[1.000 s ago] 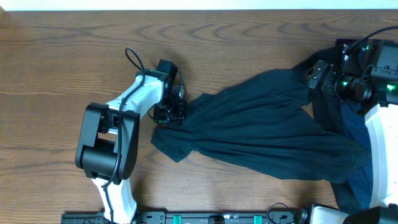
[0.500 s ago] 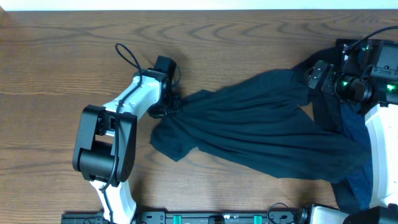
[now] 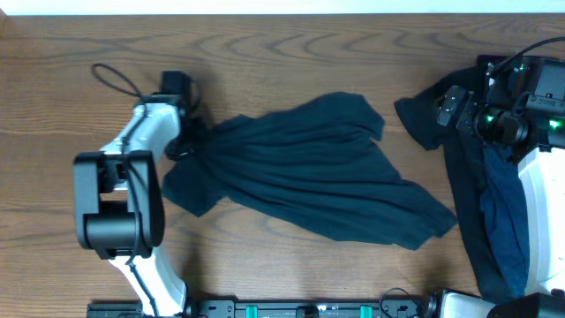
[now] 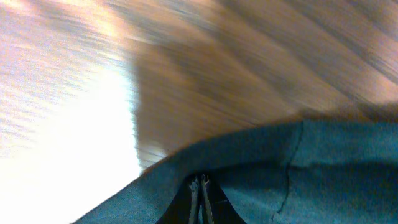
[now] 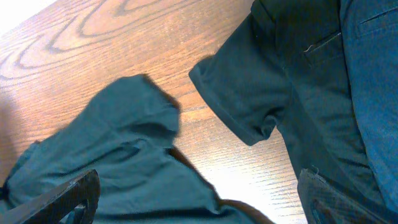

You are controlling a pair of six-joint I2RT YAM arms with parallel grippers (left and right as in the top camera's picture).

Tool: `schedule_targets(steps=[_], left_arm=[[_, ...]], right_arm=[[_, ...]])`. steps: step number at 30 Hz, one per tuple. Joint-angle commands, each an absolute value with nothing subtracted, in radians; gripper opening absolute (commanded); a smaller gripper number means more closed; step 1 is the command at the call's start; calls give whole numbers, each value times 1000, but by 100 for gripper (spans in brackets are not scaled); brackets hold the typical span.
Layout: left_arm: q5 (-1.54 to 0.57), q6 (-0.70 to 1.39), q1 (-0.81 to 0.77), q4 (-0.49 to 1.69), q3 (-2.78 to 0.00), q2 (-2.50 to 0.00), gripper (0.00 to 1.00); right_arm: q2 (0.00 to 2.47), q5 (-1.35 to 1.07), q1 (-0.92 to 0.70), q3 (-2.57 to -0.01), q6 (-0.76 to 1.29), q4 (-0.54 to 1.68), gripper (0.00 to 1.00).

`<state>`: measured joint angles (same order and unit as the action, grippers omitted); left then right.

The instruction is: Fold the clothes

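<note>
Left gripper point(image 3: 187, 146) clamps an edge of the dark shirt point(image 3: 309, 177); right gripper point(image 3: 443, 108) gapes, apart.

Brown wood-grain table point(image 3: 291, 53), glossy with glare, pale strip point(image 3: 265, 6) along far edge

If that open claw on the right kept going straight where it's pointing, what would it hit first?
The right gripper would likely meet the dark garment's sleeve first, or the bare table beside it; depth is unclear.
</note>
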<state>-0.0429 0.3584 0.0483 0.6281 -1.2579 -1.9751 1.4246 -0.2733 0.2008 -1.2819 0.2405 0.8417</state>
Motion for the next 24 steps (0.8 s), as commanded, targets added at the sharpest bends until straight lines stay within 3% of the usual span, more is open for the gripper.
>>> schedule_targets(steps=[1, 7, 11, 17, 24], left_arm=[[17, 389, 133, 645, -1241, -2007, 6], [10, 527, 264, 680, -1226, -2007, 6], [-36, 513, 303, 679, -1221, -2006, 6], [-113, 438, 287, 672, -1237, -1950, 6], [-158, 439, 226, 683, -1250, -1723, 8]], right_arm=[[1417, -276, 210, -1294, 227, 842, 99], [1417, -276, 210, -1294, 227, 842, 99], [1417, -276, 210, -1294, 227, 842, 99], [1417, -276, 210, -1294, 227, 842, 99], [1417, -276, 210, -1294, 227, 842, 99]])
